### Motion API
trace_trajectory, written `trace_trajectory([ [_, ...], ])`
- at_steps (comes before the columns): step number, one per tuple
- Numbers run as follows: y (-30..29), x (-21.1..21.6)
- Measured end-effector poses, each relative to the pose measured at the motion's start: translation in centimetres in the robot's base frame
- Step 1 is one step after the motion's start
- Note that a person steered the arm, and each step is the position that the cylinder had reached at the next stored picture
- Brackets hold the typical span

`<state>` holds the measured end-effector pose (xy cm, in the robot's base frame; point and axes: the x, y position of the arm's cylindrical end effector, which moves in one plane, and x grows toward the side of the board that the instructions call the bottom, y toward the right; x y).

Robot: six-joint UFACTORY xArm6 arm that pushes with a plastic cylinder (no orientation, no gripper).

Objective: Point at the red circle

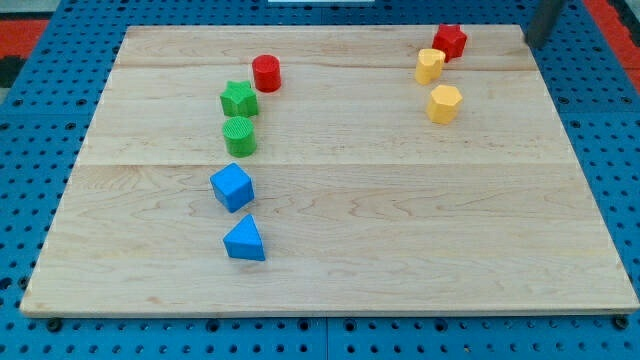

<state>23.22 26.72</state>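
The red circle [266, 73], a short cylinder, stands at the board's upper left of centre. A green star [238, 98] sits just below and left of it, almost touching. My tip [529, 43] shows at the view's top right, at the board's far right top edge. It is far to the right of the red circle. It is close to a red star [449, 41], with a gap between them.
Two yellow blocks [430, 66] [444, 103] lie below the red star. A green circle [239, 136], a blue cube [232, 187] and a blue triangle [245, 240] run down the left side. The wooden board [400, 250] rests on a blue pegboard.
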Motion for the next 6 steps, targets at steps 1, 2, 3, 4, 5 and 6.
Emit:
trace_trajectory([
  [1, -5.2, -1.4],
  [2, -8.0, -1.6],
  [3, -8.8, -1.6],
  [4, -8.9, -4.0],
  [5, -11.0, -4.1],
  [6, -20.7, -4.0],
])
